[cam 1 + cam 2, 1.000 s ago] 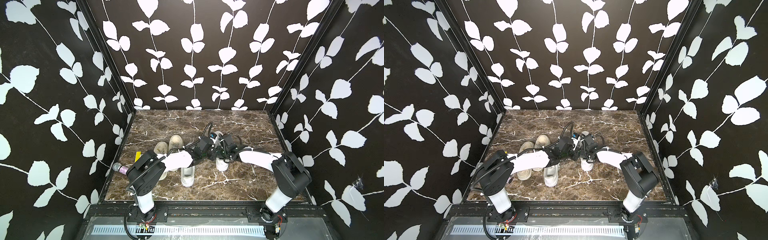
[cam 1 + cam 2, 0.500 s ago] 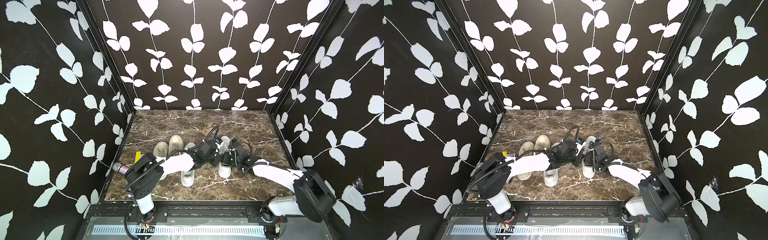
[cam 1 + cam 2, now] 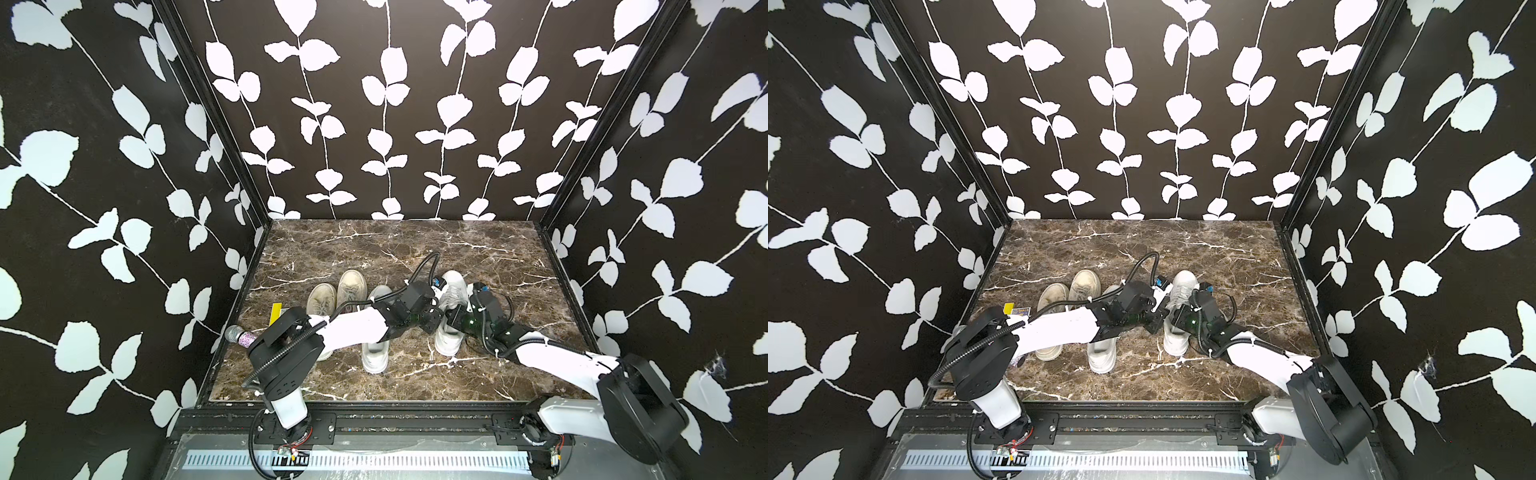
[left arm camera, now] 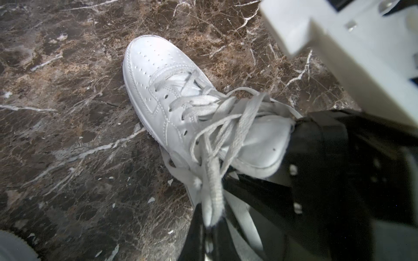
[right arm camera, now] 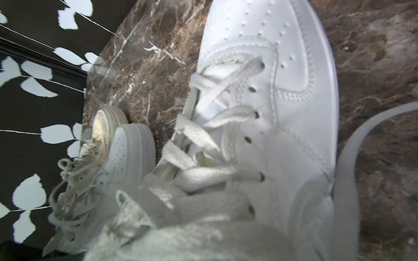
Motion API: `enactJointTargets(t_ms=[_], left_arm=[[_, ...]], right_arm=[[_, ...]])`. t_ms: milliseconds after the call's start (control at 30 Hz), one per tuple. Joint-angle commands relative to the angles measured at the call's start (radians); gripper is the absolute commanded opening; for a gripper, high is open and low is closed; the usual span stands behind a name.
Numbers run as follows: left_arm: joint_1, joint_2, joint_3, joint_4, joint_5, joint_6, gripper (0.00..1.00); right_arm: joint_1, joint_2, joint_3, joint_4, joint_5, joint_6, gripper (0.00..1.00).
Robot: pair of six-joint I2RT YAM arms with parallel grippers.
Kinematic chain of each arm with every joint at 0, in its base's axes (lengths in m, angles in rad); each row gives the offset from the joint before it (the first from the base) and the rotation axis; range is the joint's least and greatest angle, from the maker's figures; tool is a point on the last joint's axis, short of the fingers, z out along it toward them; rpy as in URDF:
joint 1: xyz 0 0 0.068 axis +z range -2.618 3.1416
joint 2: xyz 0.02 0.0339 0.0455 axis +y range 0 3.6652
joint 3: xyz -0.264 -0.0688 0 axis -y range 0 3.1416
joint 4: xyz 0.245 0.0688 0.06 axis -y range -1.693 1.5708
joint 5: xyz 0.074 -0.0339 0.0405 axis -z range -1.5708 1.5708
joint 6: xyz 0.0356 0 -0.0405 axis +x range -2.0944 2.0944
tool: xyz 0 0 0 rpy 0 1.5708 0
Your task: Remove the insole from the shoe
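Basically, left gripper (image 3: 433, 323) pinched the white sneaker's (image 3: 454, 286) lace (image 4: 212, 203); right gripper (image 3: 451, 321) closed at its collar (hold unclear).

Black walls (image 3: 357, 137) printed with white leaf vines close in at 9, 12 and 3 o'clock. The floor (image 3: 374, 245) is brown marble veined white, evenly lit. A slotted metal strip (image 3: 374, 460) runs along 6 o'clock.

You are looking at a tabletop (image 3: 374, 249) showing brown marble with white veins, and walls (image 3: 374, 104) carrying white leaves on black. The shoe (image 3: 455, 286) is showing plain white with greyish laces (image 4: 214, 113). A second white sneaker (image 3: 375, 357) is matching it, and the neighbouring pair (image 3: 351, 284) is looking dirty beige.
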Motion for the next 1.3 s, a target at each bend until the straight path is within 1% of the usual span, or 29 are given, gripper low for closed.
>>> enactJointTargets(t_ms=[0,267,467,600,767,867,967,1100,1267], left_arm=[[0.032,-0.04,-0.043,-0.097,-0.134,0.015,0.0],[0.032,-0.042,-0.061,-0.099,-0.188,-0.007,0.0],[0.032,-0.04,-0.064,-0.12,-0.219,-0.008,0.0],[0.032,-0.036,-0.062,-0.138,-0.237,-0.003,0.0],[0.032,-0.019,-0.038,-0.169,-0.234,0.012,0.0],[0.032,0.005,0.009,-0.209,-0.203,0.026,0.0],[0.032,0.031,0.043,-0.226,-0.168,0.035,0.07],[0.032,0.053,0.068,-0.224,-0.103,0.032,0.23],[0.031,0.086,0.102,-0.241,-0.033,0.03,0.38]], right_arm=[[-0.034,-0.064,-0.004,0.089,0.075,0.052,0.0],[-0.058,-0.111,-0.064,0.177,0.045,0.095,0.0],[-0.092,-0.159,-0.126,0.295,0.013,0.141,0.0],[-0.101,-0.187,-0.128,0.32,0.001,0.14,0.0],[-0.101,-0.192,-0.122,0.368,-0.035,0.137,0.0],[-0.099,-0.177,-0.106,0.396,-0.075,0.141,0.0],[-0.094,-0.162,-0.106,0.444,-0.102,0.141,0.0],[-0.08,-0.158,-0.11,0.479,-0.109,0.143,0.0],[-0.063,-0.163,-0.106,0.471,-0.096,0.117,0.0]])
